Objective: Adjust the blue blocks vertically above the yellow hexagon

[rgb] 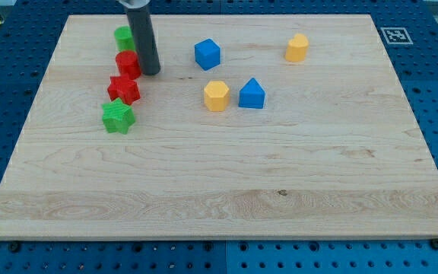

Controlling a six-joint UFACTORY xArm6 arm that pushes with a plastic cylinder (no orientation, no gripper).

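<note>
A blue cube (207, 54) lies left of centre near the view's top. A blue triangular block (252, 94) lies below and to the right of it, just to the right of the yellow hexagon (216, 96). The blue cube sits above the hexagon, slightly to its left. My tip (150, 71) stands far to the left of these, right beside a red block (128, 64), well apart from both blue blocks.
A green block (124, 37) lies above the red one, partly behind the rod. A red star (124, 89) and a green star (118, 116) lie below in a column. A second yellow block (297, 47) lies at the top right. The wooden board (280, 190) rests on a blue table.
</note>
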